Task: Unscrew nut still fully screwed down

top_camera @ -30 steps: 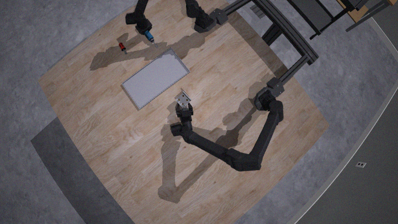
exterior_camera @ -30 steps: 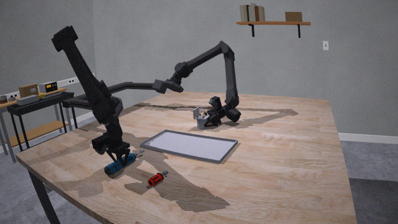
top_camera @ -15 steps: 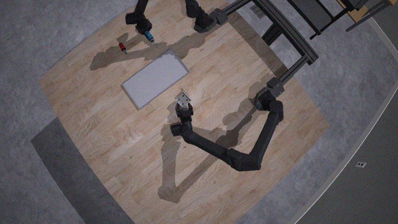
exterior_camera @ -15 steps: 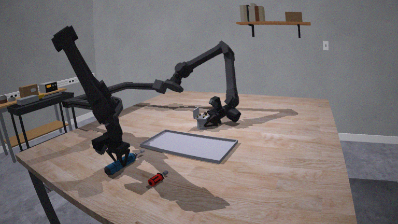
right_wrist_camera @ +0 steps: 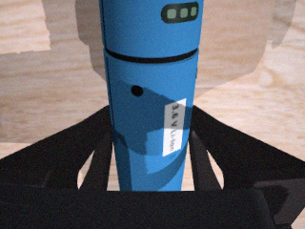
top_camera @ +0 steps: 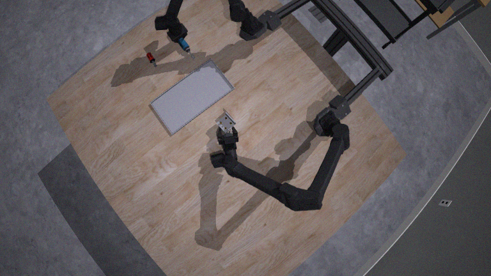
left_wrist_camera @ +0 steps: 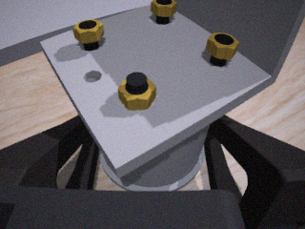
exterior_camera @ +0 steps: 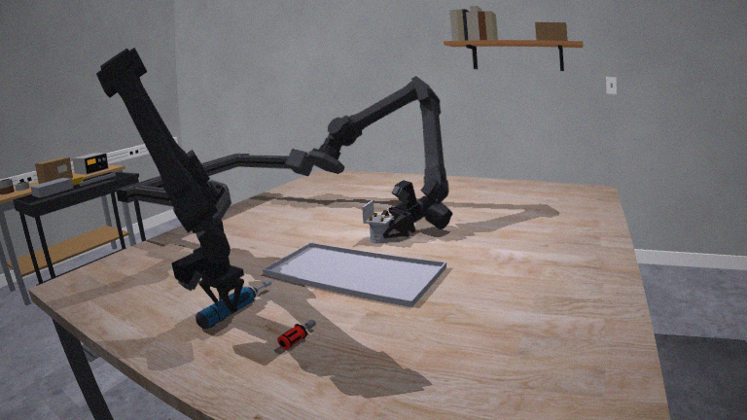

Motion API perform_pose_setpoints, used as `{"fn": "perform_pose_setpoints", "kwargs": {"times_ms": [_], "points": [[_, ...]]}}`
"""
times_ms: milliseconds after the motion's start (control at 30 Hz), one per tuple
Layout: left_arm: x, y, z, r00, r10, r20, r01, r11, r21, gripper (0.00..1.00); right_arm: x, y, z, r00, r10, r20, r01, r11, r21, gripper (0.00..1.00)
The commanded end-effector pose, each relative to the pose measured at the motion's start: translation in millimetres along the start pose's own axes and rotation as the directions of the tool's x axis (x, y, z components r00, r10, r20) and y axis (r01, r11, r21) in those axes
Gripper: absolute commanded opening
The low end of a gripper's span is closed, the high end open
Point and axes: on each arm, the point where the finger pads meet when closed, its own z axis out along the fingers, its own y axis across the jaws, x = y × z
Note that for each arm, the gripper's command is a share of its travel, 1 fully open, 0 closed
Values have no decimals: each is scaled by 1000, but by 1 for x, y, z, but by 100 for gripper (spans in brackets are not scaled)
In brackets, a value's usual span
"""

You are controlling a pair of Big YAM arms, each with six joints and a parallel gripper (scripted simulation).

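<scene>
The joint module (exterior_camera: pixel 378 226) stands upright near the table's middle, its grey bracket (left_wrist_camera: pixel 167 62) on top. In the left wrist view the nearest yellow nut (left_wrist_camera: pixel 137 94) sits flat on the plate. The three others (left_wrist_camera: pixel 89 31) (left_wrist_camera: pixel 222 45) (left_wrist_camera: pixel 163 7) ride higher on their studs. My left gripper (top_camera: pixel 227 136) (exterior_camera: pixel 393 223) (left_wrist_camera: pixel 152 115) is shut on the module's round body (left_wrist_camera: pixel 157 167). The blue nut driver (top_camera: pixel 183 44) (exterior_camera: pixel 226 305) (right_wrist_camera: pixel 148 95) lies flat on the table. My right gripper (top_camera: pixel 179 39) (exterior_camera: pixel 223 297) (right_wrist_camera: pixel 151 114) straddles its barrel, fingers against both sides.
A red-handled screwdriver (top_camera: pixel 150 57) (exterior_camera: pixel 292 335) lies a short way from the nut driver. A shallow grey tray (top_camera: pixel 162 119) (exterior_camera: pixel 336 288) lies between the tools and the module. The wooden table (top_camera: pixel 289 114) (exterior_camera: pixel 523 310) carries everything. A metal frame stands behind the arm bases.
</scene>
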Motion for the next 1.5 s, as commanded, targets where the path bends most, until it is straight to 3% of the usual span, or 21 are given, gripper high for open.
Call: {"fn": "perform_pose_setpoints", "kwargs": {"times_ms": [0, 1467], "points": [[-14, 3, 8, 999, 32, -7, -31, 999, 15, 59, -6, 5, -3, 1000, 3, 10, -3, 1000, -15, 44], [-14, 3, 8, 999, 32, -7, -31, 999, 15, 59, -6, 5, -3, 1000, 3, 10, -3, 1000, -15, 42]]}}
